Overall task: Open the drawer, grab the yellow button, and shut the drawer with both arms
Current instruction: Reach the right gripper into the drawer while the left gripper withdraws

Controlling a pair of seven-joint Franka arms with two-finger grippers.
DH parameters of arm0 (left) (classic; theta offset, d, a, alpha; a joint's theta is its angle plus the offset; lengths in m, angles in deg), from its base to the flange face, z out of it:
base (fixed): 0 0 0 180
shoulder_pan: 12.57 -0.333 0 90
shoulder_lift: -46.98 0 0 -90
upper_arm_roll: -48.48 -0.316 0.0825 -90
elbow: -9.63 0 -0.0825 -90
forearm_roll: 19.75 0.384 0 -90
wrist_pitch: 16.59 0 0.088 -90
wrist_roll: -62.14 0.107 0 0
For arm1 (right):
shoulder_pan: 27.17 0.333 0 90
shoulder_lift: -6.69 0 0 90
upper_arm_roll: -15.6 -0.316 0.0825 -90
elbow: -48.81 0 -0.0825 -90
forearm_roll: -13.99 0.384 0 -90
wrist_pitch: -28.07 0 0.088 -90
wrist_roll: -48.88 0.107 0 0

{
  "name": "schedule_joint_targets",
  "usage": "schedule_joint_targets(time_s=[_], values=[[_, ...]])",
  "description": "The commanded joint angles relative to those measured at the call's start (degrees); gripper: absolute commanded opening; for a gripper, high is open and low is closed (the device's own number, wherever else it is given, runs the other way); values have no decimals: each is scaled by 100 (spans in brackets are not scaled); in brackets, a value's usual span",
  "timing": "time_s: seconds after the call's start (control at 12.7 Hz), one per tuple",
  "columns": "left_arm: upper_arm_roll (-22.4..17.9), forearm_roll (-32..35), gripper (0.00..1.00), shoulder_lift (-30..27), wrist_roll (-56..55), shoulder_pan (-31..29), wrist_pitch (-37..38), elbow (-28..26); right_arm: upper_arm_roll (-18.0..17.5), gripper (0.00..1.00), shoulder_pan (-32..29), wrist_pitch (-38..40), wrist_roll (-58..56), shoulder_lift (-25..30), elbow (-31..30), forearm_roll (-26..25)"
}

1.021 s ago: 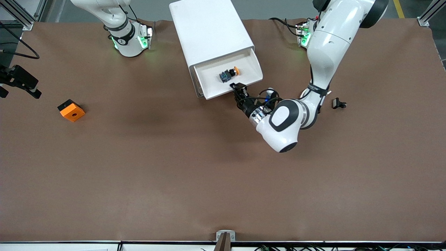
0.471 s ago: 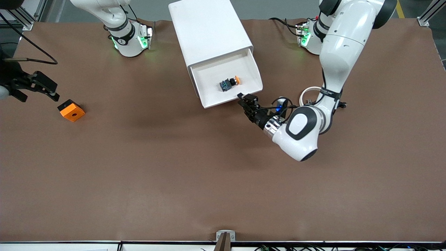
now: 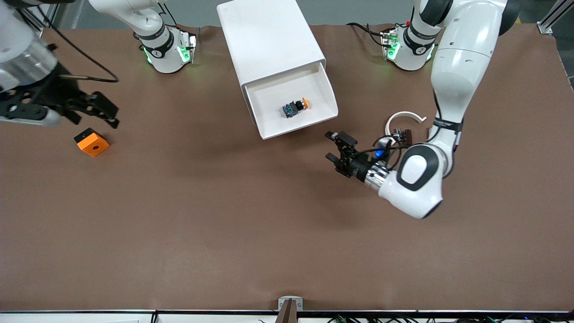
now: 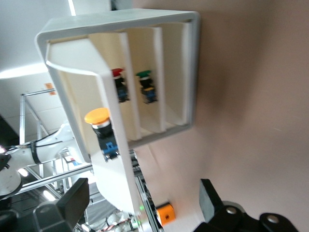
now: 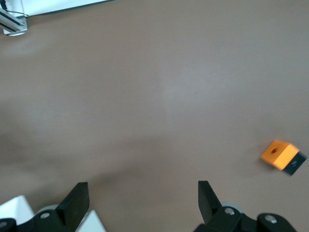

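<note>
While the drawer [image 3: 293, 105] stands pulled out of the white cabinet [image 3: 269, 38] at the upper middle of the front view, the button [image 3: 296, 107] lies on its floor, orange cap pointing toward the left arm's end of the table. The left gripper [image 3: 335, 146] sits right of centre in the frame, just off the drawer's front, fingers spread wide and empty. The right gripper [image 3: 96, 110] hangs at the upper left of the frame, jaws wide, holding nothing, above an orange block [image 3: 92, 141] with a hole. In the left wrist view, the lower drawers hold a red-capped button [image 4: 118, 83] and a green-capped button [image 4: 146, 86].
</note>
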Motion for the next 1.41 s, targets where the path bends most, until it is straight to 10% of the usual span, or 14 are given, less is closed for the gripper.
schedule_joint_targets(time_s=[0.0, 0.63, 1.33], values=[[-413, 157, 100, -31, 524, -3, 23, 327, 47, 100, 596, 105, 1284, 5, 96, -66], [-1442, 683, 100, -347, 2335, -4, 49, 495, 47, 100, 2152, 299, 4466, -574, 87, -5], [-1584, 2869, 100, -1102, 4902, 84, -3, 777, 38, 100, 3182, -800, 7062, -2103, 824, 329]])
